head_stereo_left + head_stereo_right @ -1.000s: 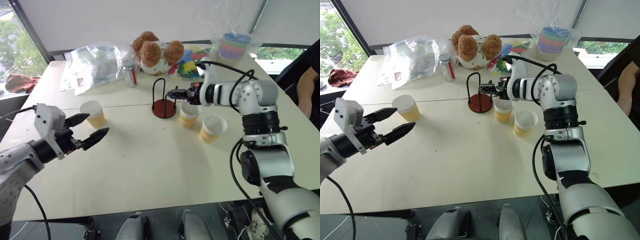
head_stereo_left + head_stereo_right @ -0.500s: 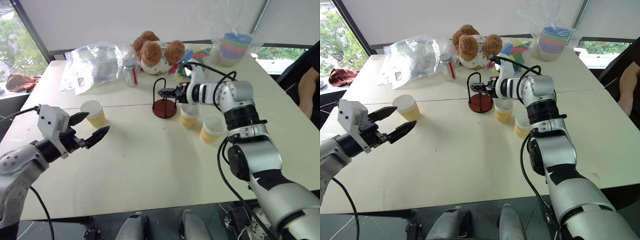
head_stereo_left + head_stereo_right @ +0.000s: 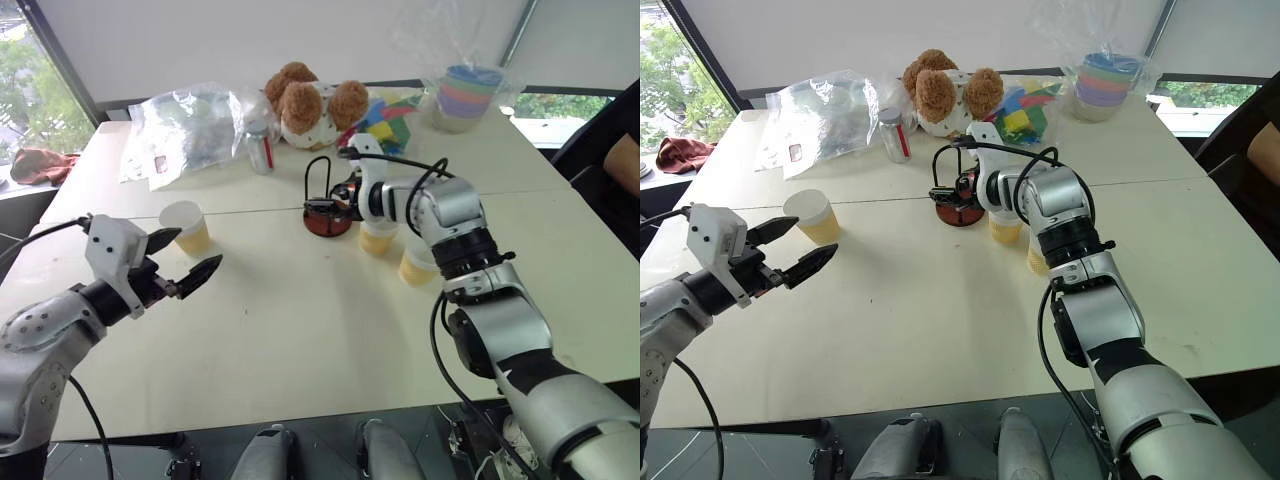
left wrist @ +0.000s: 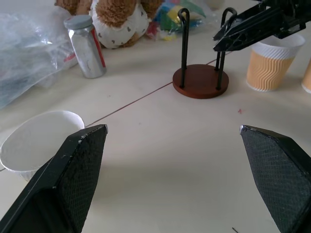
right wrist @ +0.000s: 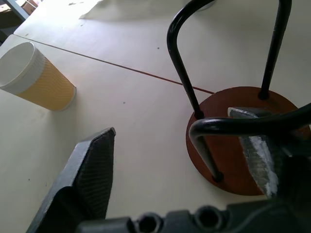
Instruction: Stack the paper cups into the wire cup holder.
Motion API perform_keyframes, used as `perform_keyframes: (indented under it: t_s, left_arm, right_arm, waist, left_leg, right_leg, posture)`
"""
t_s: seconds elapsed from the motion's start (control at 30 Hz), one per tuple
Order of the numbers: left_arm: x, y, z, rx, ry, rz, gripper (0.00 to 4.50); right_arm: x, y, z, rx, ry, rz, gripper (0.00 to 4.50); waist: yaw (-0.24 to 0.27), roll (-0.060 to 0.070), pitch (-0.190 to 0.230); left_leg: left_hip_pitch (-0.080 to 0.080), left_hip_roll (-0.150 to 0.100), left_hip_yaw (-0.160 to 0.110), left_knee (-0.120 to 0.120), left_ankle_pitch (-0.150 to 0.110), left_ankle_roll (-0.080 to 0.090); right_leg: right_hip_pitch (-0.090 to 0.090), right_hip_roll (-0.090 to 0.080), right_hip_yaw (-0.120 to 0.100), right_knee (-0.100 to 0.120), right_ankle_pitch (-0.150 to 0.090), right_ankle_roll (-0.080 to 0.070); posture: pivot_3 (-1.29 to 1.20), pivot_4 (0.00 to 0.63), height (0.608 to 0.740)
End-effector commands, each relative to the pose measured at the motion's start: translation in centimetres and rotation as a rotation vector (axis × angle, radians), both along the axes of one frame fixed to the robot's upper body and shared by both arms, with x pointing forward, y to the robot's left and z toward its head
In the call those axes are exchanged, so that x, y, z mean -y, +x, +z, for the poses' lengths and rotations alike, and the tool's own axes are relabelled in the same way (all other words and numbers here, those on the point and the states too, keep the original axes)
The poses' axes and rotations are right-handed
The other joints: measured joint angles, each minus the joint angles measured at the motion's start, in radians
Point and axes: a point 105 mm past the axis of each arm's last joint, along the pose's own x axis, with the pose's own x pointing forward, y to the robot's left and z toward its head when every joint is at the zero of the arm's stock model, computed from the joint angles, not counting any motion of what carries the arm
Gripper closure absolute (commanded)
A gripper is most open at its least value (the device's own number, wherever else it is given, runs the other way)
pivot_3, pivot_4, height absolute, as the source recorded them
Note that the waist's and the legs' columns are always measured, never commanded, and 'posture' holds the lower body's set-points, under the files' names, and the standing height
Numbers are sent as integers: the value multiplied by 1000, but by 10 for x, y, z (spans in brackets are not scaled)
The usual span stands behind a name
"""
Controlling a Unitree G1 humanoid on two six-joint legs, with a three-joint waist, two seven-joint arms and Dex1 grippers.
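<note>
Right gripper (image 5: 180,160), jaws parted, straddles one bent black wire loop of the wire cup holder (image 3: 327,218), a round reddish-brown disc at mid-desk; nothing held. Left gripper (image 3: 185,262), textured black fingers spread wide and empty, hovers near the desk's left edge beside one ribbed, tapered paper cup (image 3: 187,226). Two more paper cups (image 3: 414,268) stand just right of the holder

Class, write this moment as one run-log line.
right gripper: jaws open astride one wire loop of cup holder | left gripper: open, empty, near one paper cup | holder: no cups
</note>
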Motion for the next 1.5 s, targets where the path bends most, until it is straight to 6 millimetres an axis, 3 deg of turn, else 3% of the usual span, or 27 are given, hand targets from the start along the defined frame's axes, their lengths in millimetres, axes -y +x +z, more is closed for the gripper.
perform_keyframes:
  t_s: [0.03,0.17,0.4,0.47,0.53,0.67,0.73,0.83,1.03,1.27,1.37,1.5]
  left_arm:
    - [0,0,7,43,9,3,0]
    - [0,2,5,41,8,6,0]
    - [-2,3,3,40,11,10,0]
    - [-3,-1,5,24,11,-13,0]
    - [-3,-10,8,-6,4,-61,0]
    - [13,-38,2,-130,64,-232,0]
    - [20,-49,2,-183,83,-303,0]
    - [29,-56,3,-226,105,-375,0]
    - [34,-50,2,-252,180,-428,0]
    - [33,-46,7,-249,196,-456,0]
    - [35,-45,4,-251,192,-462,0]
    - [37,-46,1,-257,182,-467,0]
  right_arm:
    - [-3,2,15,71,17,-4,2389]
    - [-7,2,18,122,2,9,4456]
    - [-18,-7,37,335,-68,131,4490]
    - [-23,-33,56,419,-37,313,4490]
    - [-18,-64,59,439,-49,497,4490]
    - [3,-115,42,363,-60,736,4490]
    - [12,-128,28,315,-80,777,4490]
    - [17,-136,12,283,-92,801,4490]
    - [13,-136,-18,263,-140,844,4490]
    - [12,-138,-21,235,-113,863,4490]
    - [12,-139,-22,233,-127,861,3428]
    - [15,-142,-20,227,-132,861,1462]
  waist:
    - [0,0,0]
    - [0,0,0]
    - [0,0,0]
    - [1,0,0]
    - [5,0,0]
    - [6,-1,0]
    - [5,0,0]
    - [6,0,0]
    - [5,0,1]
    - [7,0,1]
    - [8,0,1]
    - [8,0,1]
  left_leg:
    - [0,0,0,0,0,0]
    - [0,0,0,0,0,0]
    - [0,0,0,0,0,0]
    - [0,0,0,0,0,0]
    - [-1,0,0,0,0,0]
    - [-1,0,-1,0,-4,7]
    - [-1,0,-1,0,-6,9]
    - [0,0,-1,1,-5,9]
    - [3,2,-1,1,-3,5]
    - [1,1,-1,1,-3,5]
    - [1,1,-1,1,-3,5]
    - [1,1,-1,1,-3,5]
  right_leg:
    - [0,0,0,0,0,0]
    - [0,0,0,0,0,0]
    - [0,0,0,0,0,0]
    - [-1,0,0,0,0,0]
    - [-1,0,-1,0,0,0]
    - [-1,0,-2,0,0,0]
    - [2,-2,-2,-4,0,0]
    - [3,-3,-1,-4,0,0]
    - [4,-1,-1,0,0,-1]
    - [3,-1,-2,-1,0,-1]
    - [3,-1,-2,-1,0,-1]
    - [3,-2,-1,-1,0,-1]
  posture:
    - [0,150,740]
    - [0,150,740]
    - [0,150,740]
    - [0,150,740]
    - [0,150,740]
    - [0,150,740]
    - [0,150,740]
    - [0,150,740]
    - [0,150,740]
    - [0,150,740]
    - [0,150,740]
    - [0,150,740]
